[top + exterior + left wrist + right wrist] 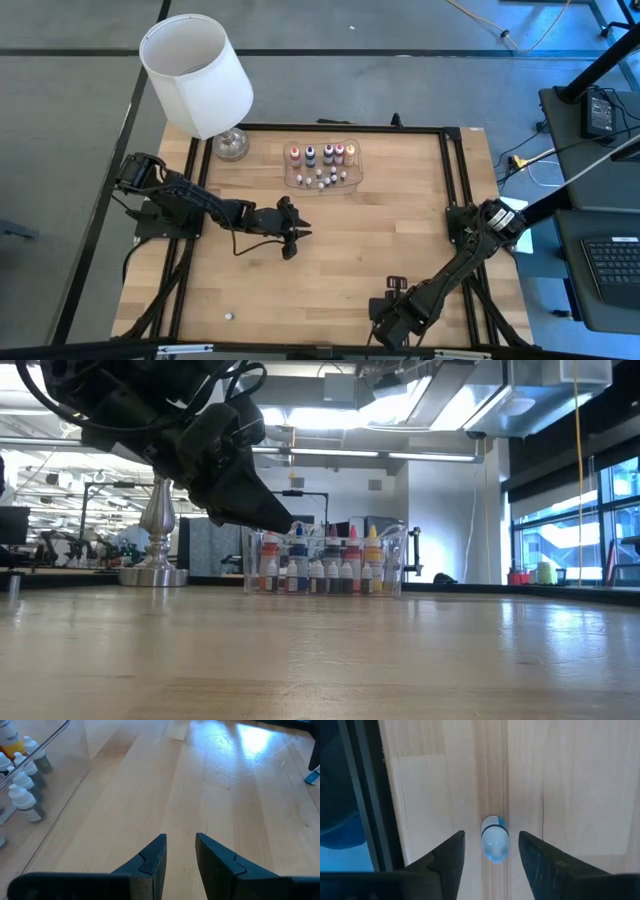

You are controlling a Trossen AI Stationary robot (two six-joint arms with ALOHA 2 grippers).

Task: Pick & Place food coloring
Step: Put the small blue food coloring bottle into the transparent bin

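Note:
A shallow clear tray [323,166] at the table's far middle holds the food coloring bottles [322,568]: red, orange, blue and purple ones standing upright, and tiny whitish ones [25,795]. One small pale bottle with a blue band [495,842] lies on its side on the wood at the table's near edge. My right gripper [491,837] is open, pointing down, with a finger on either side of that bottle and a gap to each. My left gripper [296,228] hovers open over the table's middle, near side of the tray, holding nothing. A tiny whitish bottle [229,316] lies near the near-left edge.
A lamp with a white shade [196,74] and a silver metal base [230,146] stands at the far left, beside the tray. A black frame rail [367,795] runs along the table edge close to my right gripper. Bare wood [350,240] lies between the two grippers.

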